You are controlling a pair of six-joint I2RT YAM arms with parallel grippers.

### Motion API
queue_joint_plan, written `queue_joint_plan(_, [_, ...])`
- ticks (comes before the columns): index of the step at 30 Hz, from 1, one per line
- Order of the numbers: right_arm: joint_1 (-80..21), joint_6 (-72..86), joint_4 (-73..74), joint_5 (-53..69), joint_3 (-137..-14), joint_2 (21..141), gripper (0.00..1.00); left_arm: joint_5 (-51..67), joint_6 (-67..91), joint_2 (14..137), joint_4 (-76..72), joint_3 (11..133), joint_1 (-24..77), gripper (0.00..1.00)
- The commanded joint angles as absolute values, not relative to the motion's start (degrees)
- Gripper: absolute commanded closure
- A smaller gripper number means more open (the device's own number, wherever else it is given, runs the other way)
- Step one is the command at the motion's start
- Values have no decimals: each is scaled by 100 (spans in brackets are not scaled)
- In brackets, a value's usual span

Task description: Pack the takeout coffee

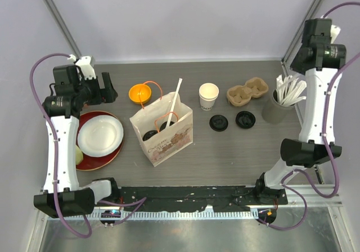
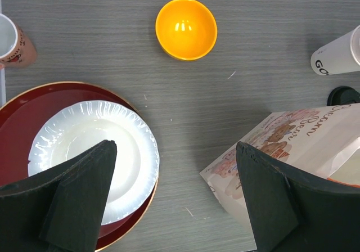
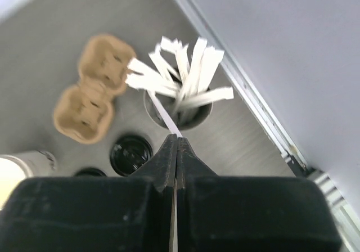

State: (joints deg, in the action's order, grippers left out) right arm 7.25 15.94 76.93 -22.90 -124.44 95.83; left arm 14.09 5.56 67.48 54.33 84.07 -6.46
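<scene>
The paper bag [image 1: 163, 133] stands open mid-table, and two black-lidded takeout coffee cups [image 1: 151, 135] show inside it beside a long white straw [image 1: 176, 99]. In the left wrist view the bag [image 2: 304, 145] lies to the right. My left gripper [image 2: 177, 196] hangs open and empty above the table between the bag and the white plate [image 2: 93, 145]. My right gripper [image 3: 176, 140] is shut on a thin white wrapped straw [image 3: 162, 112], above the grey straw holder [image 3: 180, 111].
An open white paper cup [image 1: 208, 96] without a lid stands to the right of the bag. Two loose black lids [image 1: 219, 122] [image 1: 245, 119] lie near a cardboard cup carrier [image 1: 247, 91]. An orange bowl [image 1: 140, 93], a red plate [image 1: 107, 156] and a pinkish cup [image 2: 14, 41] are at the left.
</scene>
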Motion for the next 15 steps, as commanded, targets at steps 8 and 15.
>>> queue_joint_plan(8, [738,2733,7305,-1733,-12807,7887,99,1784,650,6689,4755,8420,-677,9])
queue_joint_plan(15, [729,3181,6356,-381,-13253,7900,99,1767,685,6487,4764,8324,-677,9])
